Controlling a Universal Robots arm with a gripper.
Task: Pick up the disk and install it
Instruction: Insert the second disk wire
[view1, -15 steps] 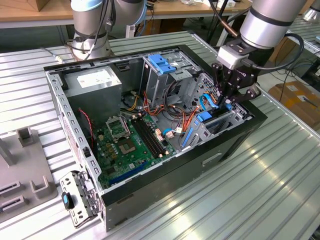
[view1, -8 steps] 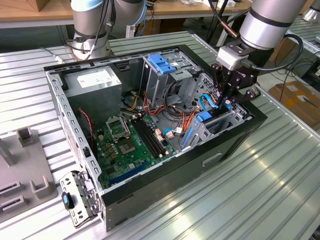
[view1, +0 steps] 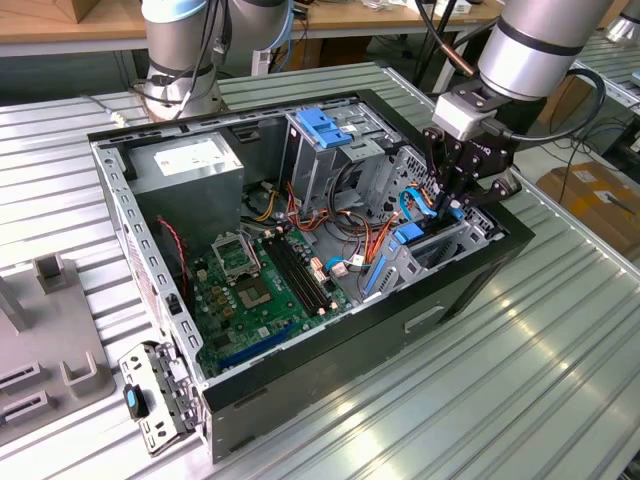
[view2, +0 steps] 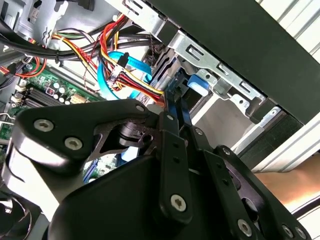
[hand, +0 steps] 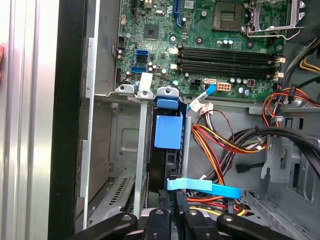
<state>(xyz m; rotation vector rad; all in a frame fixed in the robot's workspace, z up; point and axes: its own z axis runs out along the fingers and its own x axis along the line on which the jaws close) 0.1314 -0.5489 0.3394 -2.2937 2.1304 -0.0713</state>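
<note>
The disk stands on edge in the drive bay at the corner of the open computer case on the exterior view's right. It shows edge-on, as a thin dark slab with blue carrier plastic between the bay's metal rails. My gripper reaches down into that corner from above. Its black fingers are pressed close together on the disk's upper edge. In the second wrist view my gripper pinches the thin blue-edged disk just over the bay's bracket.
Bundles of red, yellow and black wires and a flat blue cable lie right beside the bay. The motherboard, a grey power-supply box and a drive cage with a blue latch sit in the case. A second arm's base stands behind.
</note>
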